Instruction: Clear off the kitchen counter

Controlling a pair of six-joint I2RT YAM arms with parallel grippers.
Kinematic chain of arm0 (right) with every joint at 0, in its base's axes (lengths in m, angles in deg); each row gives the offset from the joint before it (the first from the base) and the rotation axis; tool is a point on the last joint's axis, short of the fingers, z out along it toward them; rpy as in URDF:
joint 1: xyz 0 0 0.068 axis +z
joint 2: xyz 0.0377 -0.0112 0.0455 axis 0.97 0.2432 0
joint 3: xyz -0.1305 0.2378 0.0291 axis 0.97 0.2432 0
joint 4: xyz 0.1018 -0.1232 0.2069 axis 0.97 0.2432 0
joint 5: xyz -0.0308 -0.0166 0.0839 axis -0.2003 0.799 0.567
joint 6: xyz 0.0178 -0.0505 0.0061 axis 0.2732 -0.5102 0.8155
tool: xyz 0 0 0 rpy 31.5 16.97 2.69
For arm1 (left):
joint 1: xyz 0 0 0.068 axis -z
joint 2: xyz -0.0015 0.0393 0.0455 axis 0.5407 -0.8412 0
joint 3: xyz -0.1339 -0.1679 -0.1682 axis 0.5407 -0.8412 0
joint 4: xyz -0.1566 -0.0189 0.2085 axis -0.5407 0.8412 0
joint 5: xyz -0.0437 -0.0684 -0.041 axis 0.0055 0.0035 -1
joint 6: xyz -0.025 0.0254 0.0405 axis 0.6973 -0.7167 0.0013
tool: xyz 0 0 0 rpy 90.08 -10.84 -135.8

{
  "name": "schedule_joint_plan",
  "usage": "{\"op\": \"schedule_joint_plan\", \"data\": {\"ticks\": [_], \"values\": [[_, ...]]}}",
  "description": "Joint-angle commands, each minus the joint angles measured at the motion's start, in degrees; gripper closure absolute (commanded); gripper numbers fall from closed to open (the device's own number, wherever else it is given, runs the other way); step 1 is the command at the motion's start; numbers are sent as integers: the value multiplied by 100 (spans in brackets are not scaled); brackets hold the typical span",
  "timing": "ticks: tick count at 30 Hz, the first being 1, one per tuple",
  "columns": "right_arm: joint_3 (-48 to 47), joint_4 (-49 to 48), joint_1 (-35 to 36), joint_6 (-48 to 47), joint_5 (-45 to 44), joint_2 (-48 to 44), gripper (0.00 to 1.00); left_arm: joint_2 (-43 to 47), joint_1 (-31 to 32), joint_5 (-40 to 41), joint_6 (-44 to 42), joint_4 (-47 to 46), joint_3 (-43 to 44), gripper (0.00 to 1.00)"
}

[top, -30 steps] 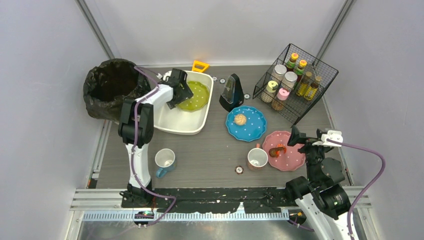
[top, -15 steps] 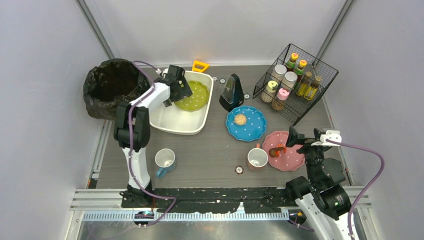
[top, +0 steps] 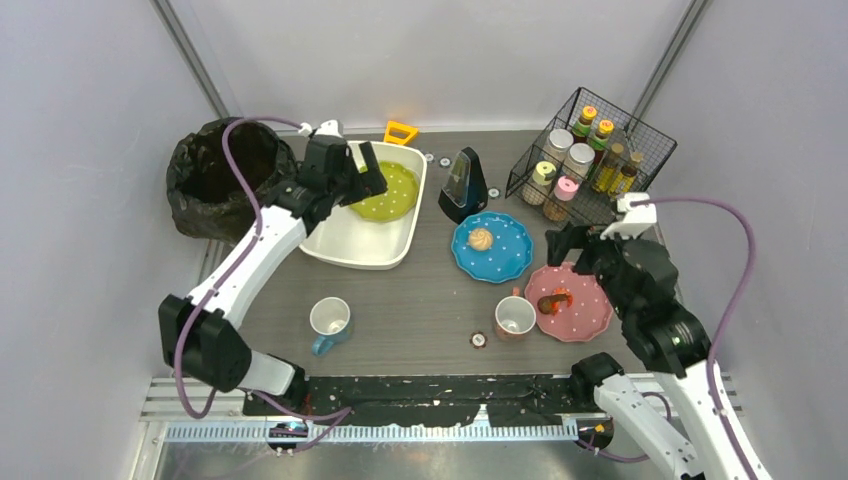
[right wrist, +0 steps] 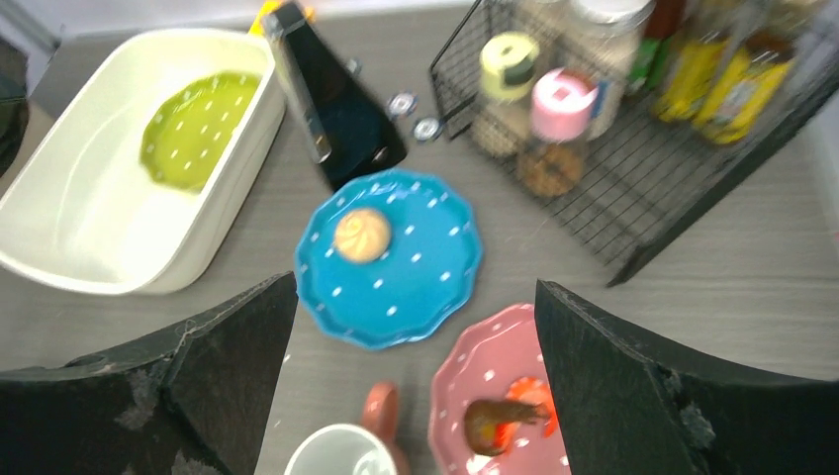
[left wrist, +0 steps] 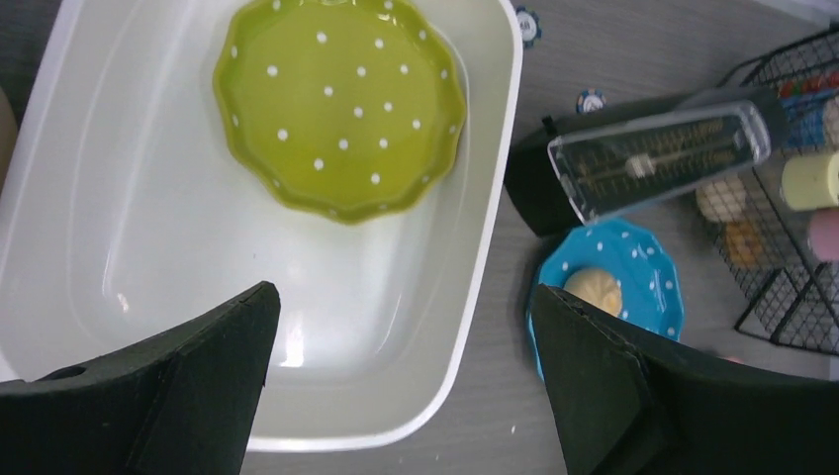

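Counter (top: 420, 300) far from cleared: dark wood-grain top spanning the cell floor under both arms, crockery spread over its middle and near half. Green plate (left wrist: 339, 104) already in the white tub (top: 345, 250) by the far left corner, at the tub's far end. Left gripper (left wrist: 401, 295) hovering above that tub, jaws spread wide, holding nothing. Right gripper (right wrist: 416, 285) likewise wide and empty, hanging over the right half above the blue plate (right wrist: 388, 257) and pink plate (right wrist: 505, 386).

Looks like the gap between stowing one dish and fetching another. Left to shift:
- blue plate with a bun (top: 481, 238), mid-counter
- pink plate with a reddish scrap (top: 553, 300), toward the right edge
- a pink mug (top: 515, 316) just beside that plate
- a blue-handled mug (top: 329, 319) toward the near left

Metronome (top: 463, 185) at the far edge and wire rack (top: 640, 150) of jars in the far right corner perhaps meant to stay; cannot tell.

Next move probably calls for lowering the right gripper onto a plate rim, pinching the scalloped edge and keeping the plate level to stop the food rolling off. Likely also needs the scraps tipped into the black bag (top: 205, 180) off the far left corner before stacking the plate in the tub. A long reach from the right side, so maybe a job for the left arm instead.
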Motion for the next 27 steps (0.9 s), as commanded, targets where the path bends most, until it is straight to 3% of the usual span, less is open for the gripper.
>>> {"op": "schedule_joint_plan", "data": {"ticks": [1,4,8,17,23,27], "values": [[122,-114,24,813,821,323,5,741,-29,-424,-178,26,-750,0],[680,-827,25,858,1230,321,5,1370,-29,-638,-209,77,-1238,0],[851,-905,19,848,839,871,5,2235,-29,-604,-505,356,-1752,0],[241,-1195,-76,829,981,3442,0,3826,-33,-282,-1529,1369,-2132,1],[94,-1646,-593,1080,685,4673,20,4697,-37,479,-1948,730,-2864,0],[9,-1877,-687,1181,346,5241,28,4898,-37,596,-2056,445,-3177,0]]}}
